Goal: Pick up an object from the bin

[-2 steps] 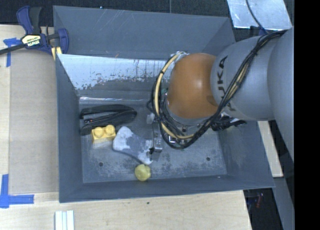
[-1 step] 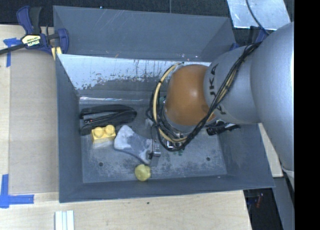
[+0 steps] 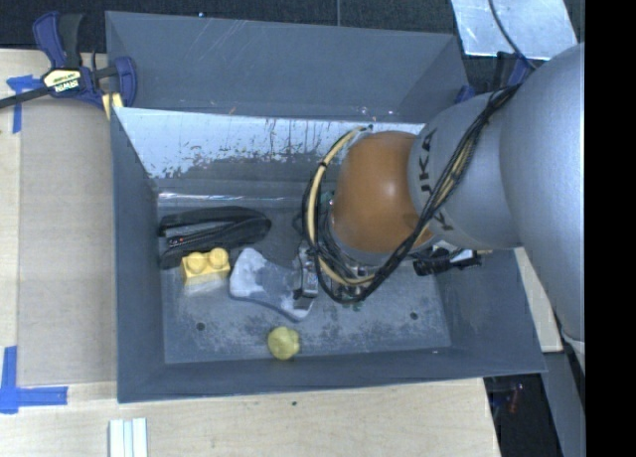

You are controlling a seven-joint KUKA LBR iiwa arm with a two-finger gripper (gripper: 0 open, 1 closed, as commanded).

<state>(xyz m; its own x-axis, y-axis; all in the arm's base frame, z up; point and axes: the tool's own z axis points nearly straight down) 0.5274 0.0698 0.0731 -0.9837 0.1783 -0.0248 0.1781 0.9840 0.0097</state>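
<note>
Pale grey lump [image 3: 248, 274] (crumpled, whitish) just left of the claw [image 3: 303, 288]

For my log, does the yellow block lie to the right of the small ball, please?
No, the yellow block sits left of the ball.

pale grey lumpy thing [image 3: 250, 276], lying flat, middle of bin floor [image 3: 397, 326]

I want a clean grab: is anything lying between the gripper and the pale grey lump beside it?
Nothing visible does. The gripper sits at the right end of the pale grey lump; the yellow brick lies left of it, the yellow ball apart below.
</note>
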